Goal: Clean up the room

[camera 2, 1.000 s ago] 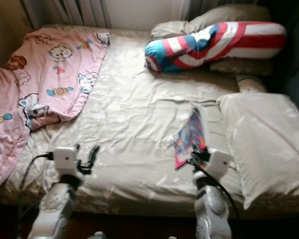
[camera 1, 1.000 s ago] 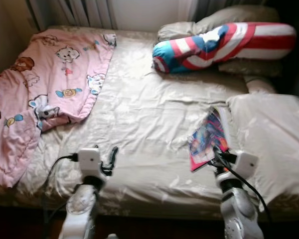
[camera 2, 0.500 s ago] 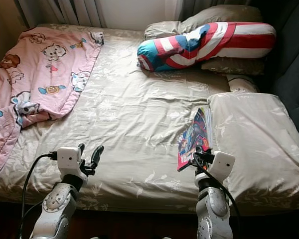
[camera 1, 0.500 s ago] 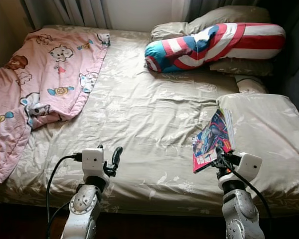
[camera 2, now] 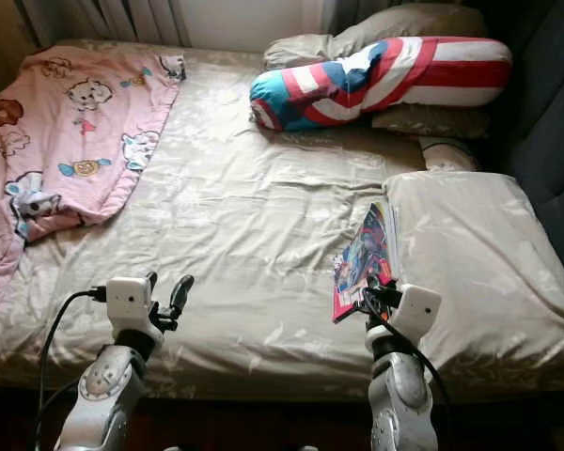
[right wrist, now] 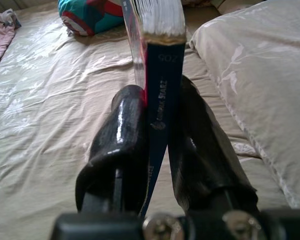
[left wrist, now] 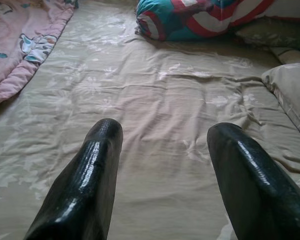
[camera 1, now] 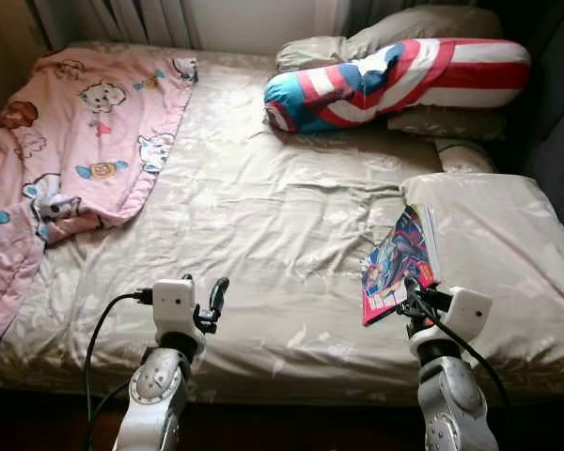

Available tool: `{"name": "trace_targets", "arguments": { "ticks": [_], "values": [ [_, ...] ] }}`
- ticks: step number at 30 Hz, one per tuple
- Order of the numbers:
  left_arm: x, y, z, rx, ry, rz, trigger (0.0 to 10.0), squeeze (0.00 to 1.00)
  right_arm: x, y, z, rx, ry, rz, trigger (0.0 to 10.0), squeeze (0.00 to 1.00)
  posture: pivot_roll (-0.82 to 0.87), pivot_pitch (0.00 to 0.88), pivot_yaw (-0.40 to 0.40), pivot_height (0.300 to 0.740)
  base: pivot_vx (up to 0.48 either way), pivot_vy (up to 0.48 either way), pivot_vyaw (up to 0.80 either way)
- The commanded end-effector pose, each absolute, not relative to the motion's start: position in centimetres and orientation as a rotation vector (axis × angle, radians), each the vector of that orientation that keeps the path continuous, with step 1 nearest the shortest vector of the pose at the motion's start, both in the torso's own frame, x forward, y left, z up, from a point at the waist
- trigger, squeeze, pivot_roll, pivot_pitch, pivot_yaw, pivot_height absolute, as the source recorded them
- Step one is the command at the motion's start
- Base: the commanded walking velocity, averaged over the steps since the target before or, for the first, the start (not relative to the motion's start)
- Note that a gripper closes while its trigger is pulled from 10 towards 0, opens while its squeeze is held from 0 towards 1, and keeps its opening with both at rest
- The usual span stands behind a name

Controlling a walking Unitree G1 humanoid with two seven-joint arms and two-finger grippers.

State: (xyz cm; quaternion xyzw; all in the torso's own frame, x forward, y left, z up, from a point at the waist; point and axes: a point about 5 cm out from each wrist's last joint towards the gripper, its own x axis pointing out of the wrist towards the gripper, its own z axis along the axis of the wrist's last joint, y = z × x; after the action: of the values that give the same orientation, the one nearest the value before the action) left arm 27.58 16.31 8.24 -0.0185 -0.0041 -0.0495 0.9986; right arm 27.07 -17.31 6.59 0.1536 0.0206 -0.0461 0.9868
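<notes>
A colourful comic book [camera 1: 397,263] stands on edge over the beige bed sheet [camera 1: 263,216], beside a beige pillow [camera 1: 489,244]. My right gripper [camera 1: 412,289] is shut on the book's lower edge; in the right wrist view the two black fingers [right wrist: 121,140] clamp the dark blue spine of the book [right wrist: 160,75]. My left gripper [camera 1: 205,299] hovers open over the near left part of the bed, its fingers [left wrist: 90,180] spread with nothing between them.
A pink cartoon blanket [camera 1: 66,132] is bunched on the far left of the bed. A red, white and blue striped bolster [camera 1: 395,80] lies at the head with grey pillows [camera 1: 423,28] behind it. A dark chair or wall [camera 2: 555,141] borders the right side.
The camera has shifted and the picture has darkened and sharpened. The right gripper keeps its hold on the book, which now stands a little more upright. The left gripper stays open.
</notes>
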Motion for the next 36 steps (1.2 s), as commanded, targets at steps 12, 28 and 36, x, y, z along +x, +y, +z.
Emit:
{"name": "trace_targets", "arguments": {
  "ticks": [12, 28, 36],
  "values": [
    [27.24, 16.45, 8.02, -0.036, 0.011, -0.101, 10.0, 0.00, 27.27, -17.39, 7.25, 0.315, 0.009, -0.103, 10.0, 0.00, 0.06, 0.155, -0.080, 0.740, 0.000, 0.000, 0.00],
    [27.00, 16.78, 8.01, -0.035, 0.018, -0.086, 10.0, 0.00, 27.23, -17.35, 7.20, 0.293, 0.013, -0.102, 10.0, 0.00, 0.06, 0.166, -0.081, 0.740, 0.268, 0.000, -0.23],
    [26.94, 16.94, 8.06, -0.031, 0.016, -0.074, 10.0, 0.00, 27.23, -17.33, 7.07, 0.293, 0.021, -0.105, 10.0, 0.00, 0.06, 0.167, -0.082, 0.740, 0.179, 0.000, 0.00]
  ]
}}
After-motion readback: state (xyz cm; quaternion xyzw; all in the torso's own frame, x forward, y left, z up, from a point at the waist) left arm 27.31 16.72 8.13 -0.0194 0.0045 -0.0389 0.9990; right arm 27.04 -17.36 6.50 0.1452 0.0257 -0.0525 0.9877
